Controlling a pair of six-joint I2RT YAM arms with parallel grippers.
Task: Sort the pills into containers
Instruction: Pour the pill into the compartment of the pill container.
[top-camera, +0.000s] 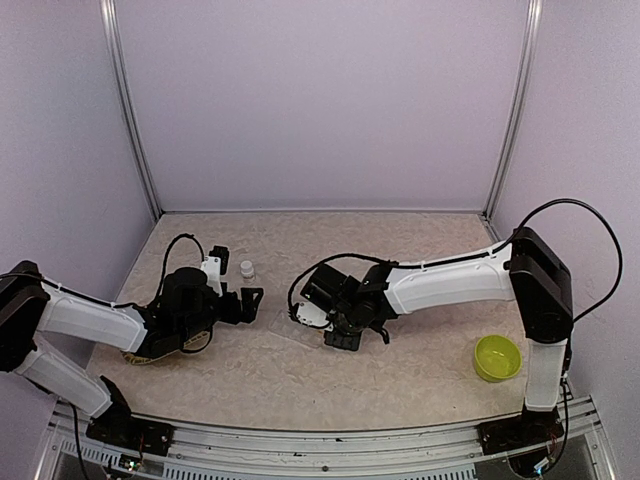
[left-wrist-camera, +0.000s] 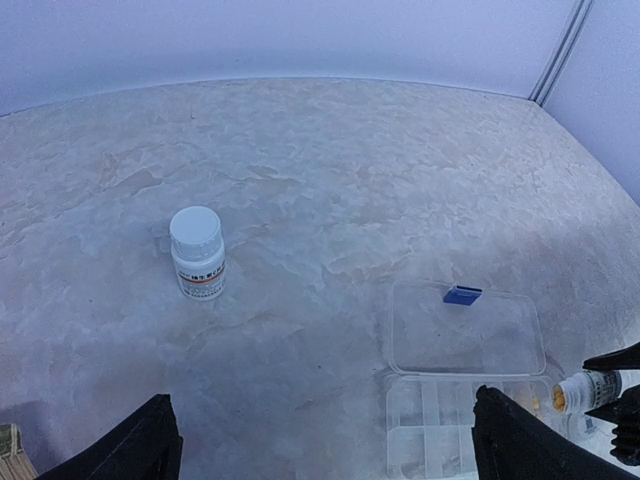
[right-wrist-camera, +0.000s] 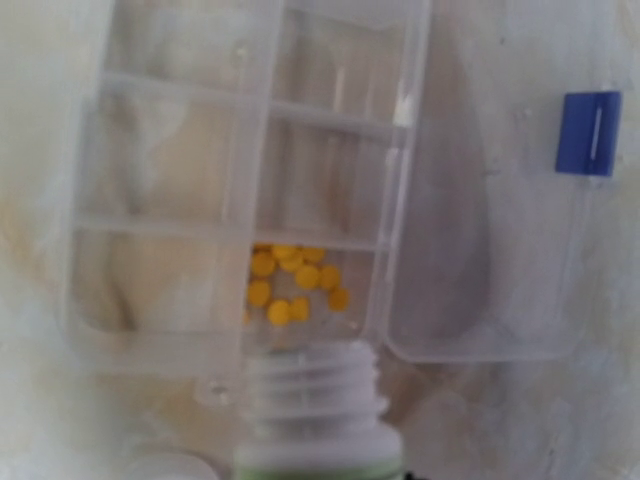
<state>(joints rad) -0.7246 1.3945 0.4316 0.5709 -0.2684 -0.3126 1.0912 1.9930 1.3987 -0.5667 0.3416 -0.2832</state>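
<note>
Clear plastic compartment box (right-wrist-camera: 160, 160) lies flat on the marbled counter (left-wrist-camera: 330, 150), mid-counter between the two arms in the top view. Its hinged lid (right-wrist-camera: 490, 220) is fully open and flat on the counter, at 3 o'clock of the base in the right wrist view. Blue latch (right-wrist-camera: 588, 133) sits on the lid's outer edge, around 2 o'clock. Box long axis runs 12-to-6 in that view. From the left wrist it runs 9-to-3, lid on the far side.

Right jaws: pinching a small uncapped bottle (right-wrist-camera: 315, 410). The left wrist view shows black parts above and below it at the 4 o'clock edge. Bottle lies near horizontal, long axis in line with the box's. Threaded mouth points to 12 o'clock at the box's near short end. Can't tell if it touches the wall.

Pills (right-wrist-camera: 295, 280): about ten orange-yellow discs bunched in one compartment. That compartment is at the 6 o'clock end of the column beside the hinge, straight ahead of the mouth.

Left jaws: spread wide, gripping nothing, above the counter. White capped bottle (left-wrist-camera: 197, 252) stands upright at 11 o'clock ahead of them, well apart from the box.

Lime-green bowl (top-camera: 497, 357) sits at 4 o'clock on the counter in the top view.
</note>
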